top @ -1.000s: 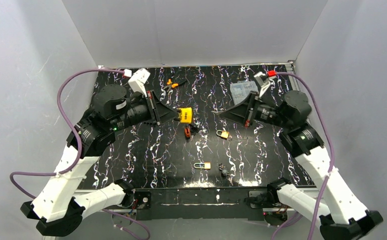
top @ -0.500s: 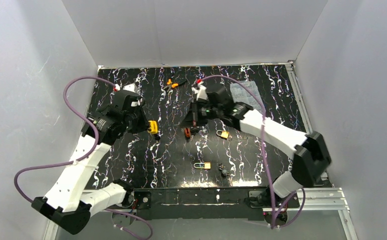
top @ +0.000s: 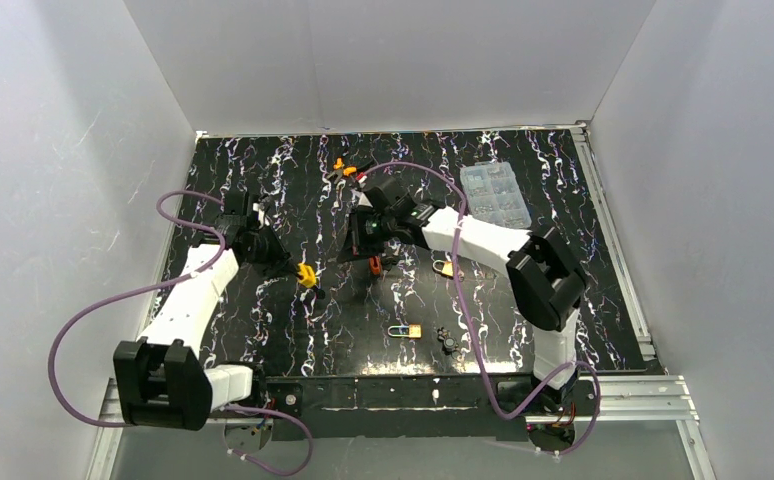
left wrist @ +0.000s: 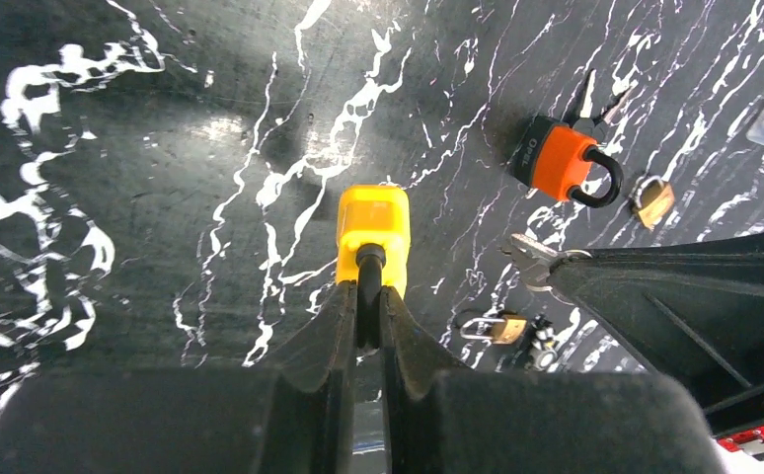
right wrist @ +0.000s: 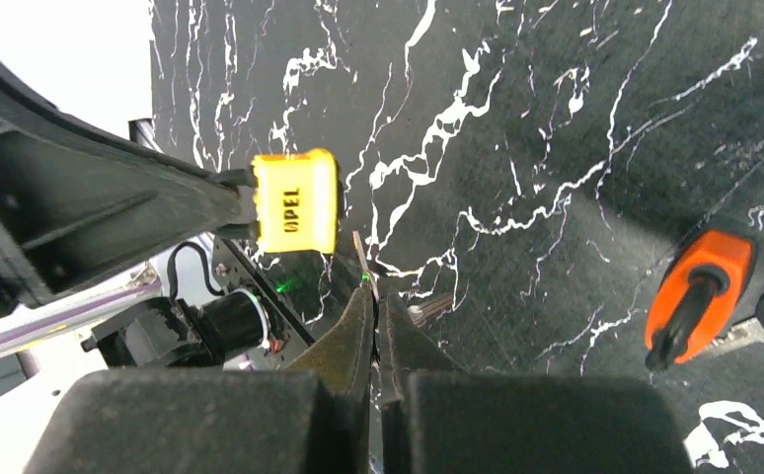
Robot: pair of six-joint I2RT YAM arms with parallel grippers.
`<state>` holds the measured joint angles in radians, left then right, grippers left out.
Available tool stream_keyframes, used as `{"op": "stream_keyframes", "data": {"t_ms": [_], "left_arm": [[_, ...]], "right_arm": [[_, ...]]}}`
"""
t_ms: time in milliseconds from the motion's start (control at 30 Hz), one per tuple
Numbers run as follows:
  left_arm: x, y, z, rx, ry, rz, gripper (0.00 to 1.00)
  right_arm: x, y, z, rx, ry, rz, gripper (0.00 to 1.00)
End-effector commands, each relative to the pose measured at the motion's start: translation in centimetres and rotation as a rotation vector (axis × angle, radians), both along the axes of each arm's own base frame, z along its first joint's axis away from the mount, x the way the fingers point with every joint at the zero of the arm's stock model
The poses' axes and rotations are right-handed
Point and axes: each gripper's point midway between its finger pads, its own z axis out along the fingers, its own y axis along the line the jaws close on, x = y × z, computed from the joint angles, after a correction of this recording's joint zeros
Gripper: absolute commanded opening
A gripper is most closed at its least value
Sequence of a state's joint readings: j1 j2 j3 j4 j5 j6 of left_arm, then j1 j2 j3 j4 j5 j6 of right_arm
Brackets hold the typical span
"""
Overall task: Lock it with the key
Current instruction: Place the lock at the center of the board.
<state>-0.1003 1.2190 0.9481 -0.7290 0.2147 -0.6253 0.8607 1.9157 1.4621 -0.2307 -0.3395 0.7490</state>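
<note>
The left hand (left wrist: 367,296) is pinching the black shackle (left wrist: 366,259) of the yellow padlock (left wrist: 372,229) between almost closed fingers, holding the body out over the table (left wrist: 112,148) at the middle of the left wrist view. The right hand (right wrist: 370,296) is gripping a thin silver key (right wrist: 359,259) with its fingers pressed together, the blade poking up just right of the lock's lower corner. Overhead, lock and key are sitting near each other but apart, left of centre. No view is showing the keyway; it is probably on the end facing away from the shackle. So the right hand is likely needing to swing round to that end, line the blade up with the lock's long axis and push in slowly. With only the shackle gripped, the body may pivot. The orange padlock (left wrist: 559,163) is lying nearby.
</note>
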Motion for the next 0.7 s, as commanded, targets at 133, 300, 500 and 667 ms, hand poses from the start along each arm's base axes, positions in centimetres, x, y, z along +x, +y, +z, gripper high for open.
{"op": "stream_keyframes", "data": {"t_ms": [133, 300, 500, 667], "left_arm": [[1.4, -1.6, -2.4, -0.226, 0.006, 0.011, 0.00], [0.6, -1.5, -4.8, -0.229, 0.055, 0.020, 0.00], [-0.7, -0.9, -7.3, -0.215, 0.114, 0.053, 0.00], [-1.6, 1.1, -8.4, -0.125, 0.163, 0.106, 0.14]], "right_arm": [[0.9, 1.8, 0.1, -0.002, -0.013, 0.006, 0.01], [0.9, 2.0, -0.9, -0.026, -0.006, 0.012, 0.01], [0.5, 2.3, -2.1, -0.045, 0.009, 0.023, 0.01], [0.0, 2.7, -2.8, -0.057, 0.013, 0.035, 0.01]]}}
